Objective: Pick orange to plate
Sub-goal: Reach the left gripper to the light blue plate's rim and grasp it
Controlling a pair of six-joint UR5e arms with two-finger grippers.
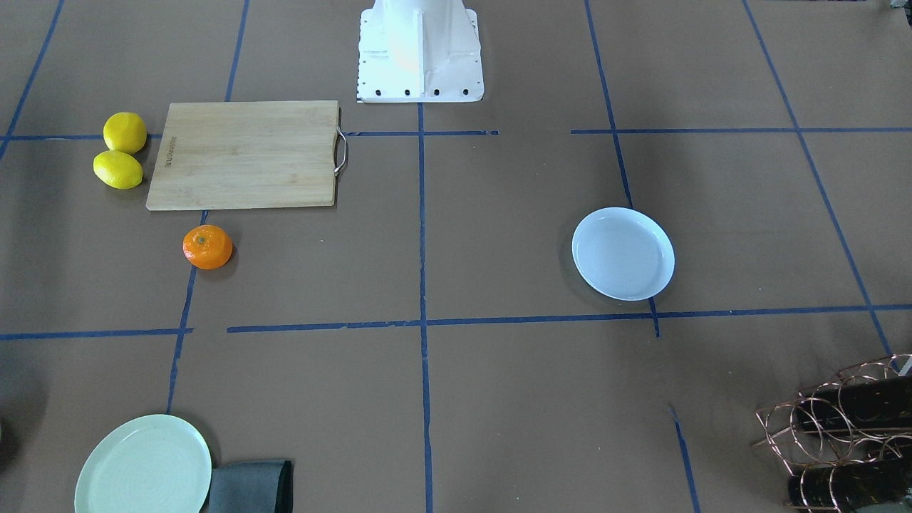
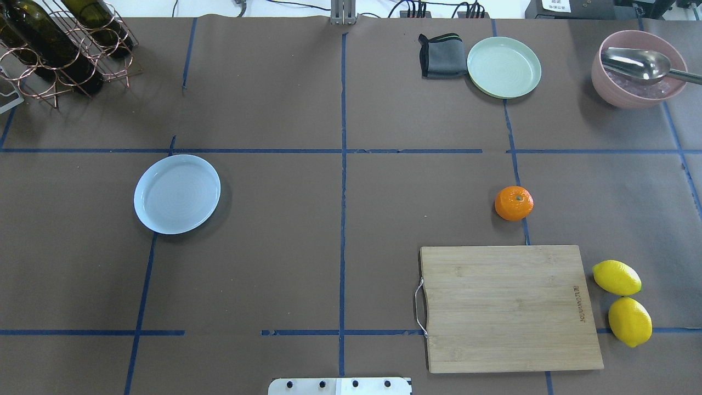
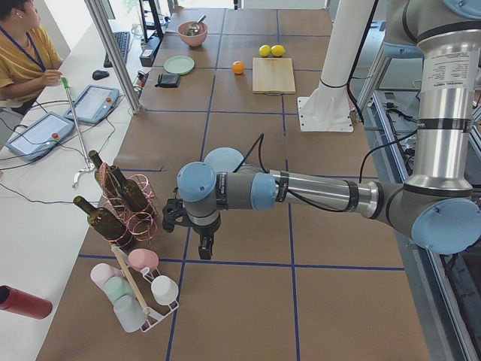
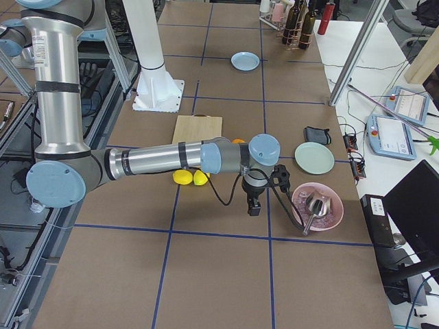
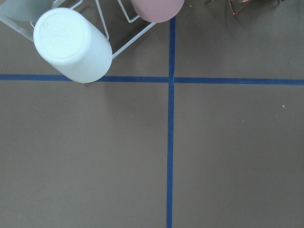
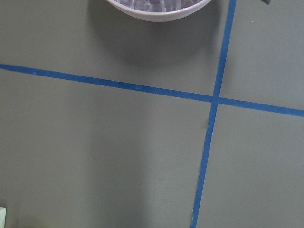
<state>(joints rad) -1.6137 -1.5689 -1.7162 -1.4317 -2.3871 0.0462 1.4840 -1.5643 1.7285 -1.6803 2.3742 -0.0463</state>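
Observation:
The orange (image 2: 513, 203) (image 1: 207, 246) lies on the brown table just beyond the wooden cutting board (image 2: 507, 307), on the robot's right side. The pale bluish-white plate (image 2: 176, 193) (image 1: 623, 253) sits bare on the left side. Neither gripper shows in the overhead or front views. In the exterior left view the left gripper (image 3: 204, 248) hangs near the table's left end, nearer the camera than the plate (image 3: 224, 158). In the exterior right view the right gripper (image 4: 252, 208) hangs near the pink bowl, with the orange (image 4: 238, 141) peeking behind the arm. I cannot tell whether either is open or shut.
Two lemons (image 2: 622, 299) lie right of the board. A pale green plate (image 2: 504, 67), a grey cloth (image 2: 440, 55) and a pink bowl with a metal scoop (image 2: 639, 68) stand at the far right. A wine rack (image 2: 55, 46) holds bottles at the far left, with a cup rack (image 3: 135, 289) beyond.

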